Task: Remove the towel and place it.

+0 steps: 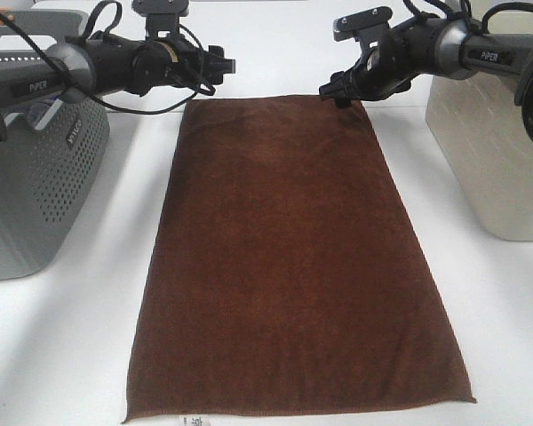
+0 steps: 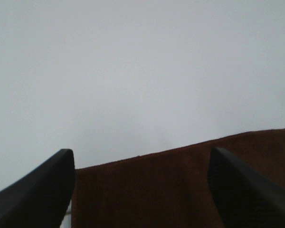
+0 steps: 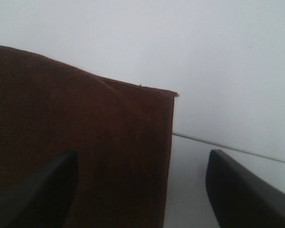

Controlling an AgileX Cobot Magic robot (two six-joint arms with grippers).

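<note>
The dark brown towel (image 1: pixel 293 257) lies spread flat on the white table, its long side running from the far edge to the near edge, with a small white tag at the near hem. My left gripper (image 1: pixel 220 64) hovers open just above and beyond the towel's far left corner; the left wrist view shows the towel's far edge (image 2: pixel 180 185) between the open fingers (image 2: pixel 42 190). My right gripper (image 1: pixel 334 90) is open at the far right corner (image 3: pixel 147 123). Neither gripper holds anything.
A grey perforated basket (image 1: pixel 35 186) stands at the left, under the left arm. A beige rectangular bin (image 1: pixel 493 151) stands at the right. Bare white table (image 1: pixel 497 319) lies on both sides of the towel.
</note>
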